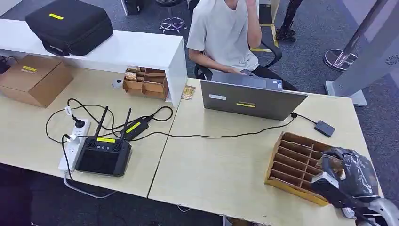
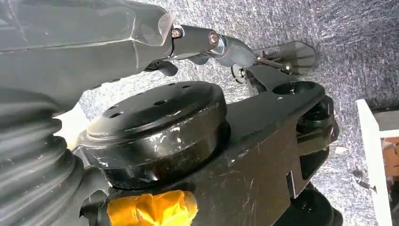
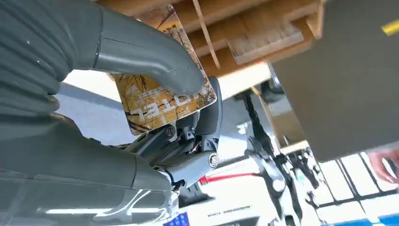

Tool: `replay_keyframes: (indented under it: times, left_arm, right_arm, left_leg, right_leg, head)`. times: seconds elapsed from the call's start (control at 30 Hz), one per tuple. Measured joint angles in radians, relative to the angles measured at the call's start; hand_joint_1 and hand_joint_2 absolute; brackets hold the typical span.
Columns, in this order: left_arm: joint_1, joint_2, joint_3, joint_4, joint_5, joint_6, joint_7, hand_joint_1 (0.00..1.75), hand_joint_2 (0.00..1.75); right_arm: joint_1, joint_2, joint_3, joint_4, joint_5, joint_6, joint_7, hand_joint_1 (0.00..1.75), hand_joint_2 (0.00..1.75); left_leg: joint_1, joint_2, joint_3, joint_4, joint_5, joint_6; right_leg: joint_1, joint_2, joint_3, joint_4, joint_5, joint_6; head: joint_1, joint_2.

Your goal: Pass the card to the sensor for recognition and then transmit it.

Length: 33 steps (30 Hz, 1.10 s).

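At about nine o'clock on the pale wooden bench [image 1: 221, 174] sits a cardboard box [image 1: 35, 79], with a black case [image 1: 69, 26] up at eleven on a white shelf [image 1: 136, 49]. Nearer the front, at eight o'clock, a white power strip [image 1: 73, 148] lies just beside a black controller [image 1: 103, 155] with two upright antennas, its cables looping across the surface. Under the shelf's end stands a small wooden organizer [image 1: 146, 82].

At twelve o'clock a grey laptop [image 1: 249, 99] stands open, and a person in a light T-shirt [image 1: 223, 33] sits behind it. A small black adapter [image 1: 324, 128] lies at two o'clock, joined to the laptop by a cable.

At four o'clock a slotted wooden card rack [image 1: 291, 165] rests near the bench's front edge. The right hand [image 1: 350, 176] hangs over the rack's right end. In the right wrist view its thick thumb and dark fingers [image 3: 207, 117] pinch a gold patterned card [image 3: 160, 94], which sits just in front of the rack's wooden dividers.

The left hand [image 2: 84, 52] hangs low over grey carpet; I cannot tell how its fingers lie.
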Motion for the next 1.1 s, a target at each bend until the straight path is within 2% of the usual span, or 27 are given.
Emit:
replay_keyframes:
  times: [0.37,0.67,0.83,1.1]
  left_arm:
    - [-0.003,0.0,0.0,0.0,-0.026,-0.01,0.002,0.0,1.75]
    - [-0.007,0.0,0.0,0.0,-0.057,-0.019,0.003,0.0,1.75]
    - [-0.015,0.0,-0.005,0.0,-0.08,-0.027,0.016,0.0,1.75]
    - [-0.031,-0.003,-0.021,0.0,-0.111,-0.039,0.036,0.0,1.75]
  right_arm:
    - [-0.213,-0.018,0.047,0.024,-0.027,0.044,0.018,1.75,1.75]
    - [-0.483,-0.014,0.091,0.162,-0.069,0.089,0.035,1.75,1.75]
    - [-0.621,0.012,0.138,0.286,-0.008,0.081,0.073,1.75,1.75]
    - [-0.833,0.096,0.222,0.546,0.09,0.037,0.136,1.75,1.75]
  left_leg:
    - [0.0,0.0,0.0,0.0,0.0,0.0]
    - [0.0,0.0,0.0,0.0,0.001,-0.001]
    - [0.0,0.0,0.0,0.0,0.001,-0.001]
    - [0.0,0.0,0.0,0.0,0.002,-0.001]
  right_leg:
    - [0.0,0.0,0.0,0.001,0.0,0.0]
    - [0.0,0.0,0.0,0.001,0.001,0.0]
    - [0.0,0.0,0.0,0.001,0.001,-0.001]
    - [0.0,0.0,-0.001,0.002,0.001,-0.001]
  head:
    - [-0.001,0.0]
    - [-0.001,0.0]
    - [0.0,0.0]
    - [0.0,0.0]
